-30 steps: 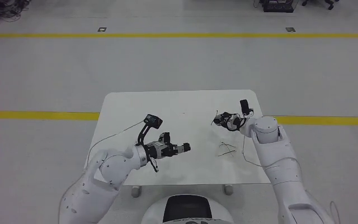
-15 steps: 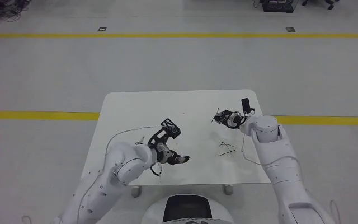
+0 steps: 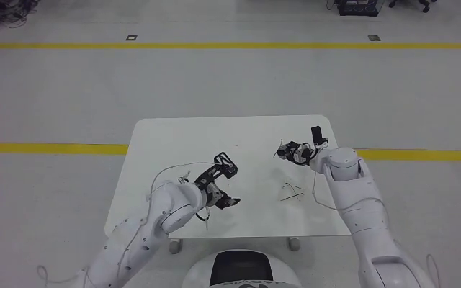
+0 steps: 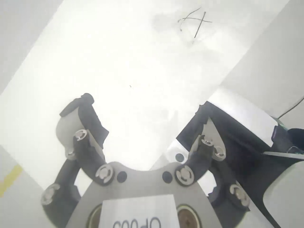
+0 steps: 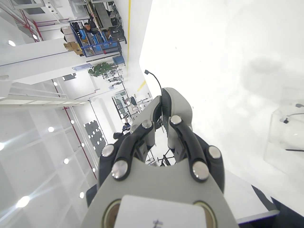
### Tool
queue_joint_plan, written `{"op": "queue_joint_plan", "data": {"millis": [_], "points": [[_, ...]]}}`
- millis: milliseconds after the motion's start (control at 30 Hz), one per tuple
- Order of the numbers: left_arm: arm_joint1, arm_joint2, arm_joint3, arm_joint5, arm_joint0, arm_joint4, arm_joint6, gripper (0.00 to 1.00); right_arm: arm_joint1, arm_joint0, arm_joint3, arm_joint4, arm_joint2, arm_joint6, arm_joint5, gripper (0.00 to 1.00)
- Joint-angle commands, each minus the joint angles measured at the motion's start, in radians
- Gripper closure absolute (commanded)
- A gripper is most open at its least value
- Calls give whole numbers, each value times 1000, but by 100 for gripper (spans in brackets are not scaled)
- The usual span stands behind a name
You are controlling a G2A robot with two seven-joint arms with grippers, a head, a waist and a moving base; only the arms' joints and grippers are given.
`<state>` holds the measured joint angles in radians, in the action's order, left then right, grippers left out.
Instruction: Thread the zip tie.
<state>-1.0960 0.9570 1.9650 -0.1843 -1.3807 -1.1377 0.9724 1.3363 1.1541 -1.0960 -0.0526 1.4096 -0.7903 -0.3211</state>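
The right end effector point(image 5: 163, 97) is pressed together on a black zip tie point(image 5: 155, 79). It pinches the strap low down, so the free length arcs out beyond the fingertips and ends in what appears to be the small square head. The rest of the strap sticks out on the other side of the pads. This grip likely serves to present the head in open air, clear of the white surface point(image 3: 216, 137), where a second end effector can reach it from any side.

The held tie is above the right half of the surface and is not touching it.

The left end effector point(image 4: 142, 110) is spread wide and carries nothing. It hangs over the middle of the surface towards the near edge, well apart from the held tie. Its open stance suggests it is ready to take the free end of the strap.

A few loose zip ties point(image 3: 292, 191) lie crossed on the surface, between the two arms and nearer the right one. Treat them as spare stock.

Threading is not yet begun, as no loop is formed. Expect the strap to flex under any contact, so you will need to bring the left end effector close before closing it.
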Motion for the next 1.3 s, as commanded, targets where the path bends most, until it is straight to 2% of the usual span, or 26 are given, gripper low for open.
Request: {"op": "queue_joint_plan", "data": {"millis": [0, 167, 267, 533, 600, 733, 800, 900, 933, 967, 1033, 1267], "points": [[-6, -13, -3, 14, 16, 27, -38, 0, 1, 1, -4, 13, -9, 0, 2, 100], [-23, -72, -23, 35, 87, 10, -82, 0, 4, -4, -6, 49, -29, 5, -9, 100], [-36, -115, -42, 63, 124, -22, -96, 0, 4, -6, -5, 66, -38, 0, -8, 100], [-36, -119, -44, 64, 128, -31, -94, 0, 5, 1, -7, 70, -39, 12, -2, 100], [-33, -137, -58, 20, 129, -102, -120, 0, 4, 7, -12, 90, -42, 6, 2, 100], [-33, -194, -94, -17, 140, -281, -153, 0, 1, 1, -13, 126, -37, -20, 5, 100], [-40, -232, -116, -19, 155, -353, -184, 0, -2, 1, -16, 139, -33, -38, 2, 100], [-53, -272, -153, -15, 185, -406, -227, 0, -9, 8, -23, 158, -27, -85, -10, 100], [-56, -288, -161, -27, 196, -427, -236, 0, -11, 10, -24, 166, -24, -104, -13, 100], [-59, -305, -166, -48, 209, -432, -254, 0, -13, 11, -25, 168, -23, -115, -14, 100], [-62, -320, -181, -56, 228, -432, -262, 0, -13, 11, -25, 168, -23, -115, -14, 100], [-62, -320, -181, -56, 228, -432, -262, 0, -13, 11, -25, 168, -23, -115, -14, 100]]}}
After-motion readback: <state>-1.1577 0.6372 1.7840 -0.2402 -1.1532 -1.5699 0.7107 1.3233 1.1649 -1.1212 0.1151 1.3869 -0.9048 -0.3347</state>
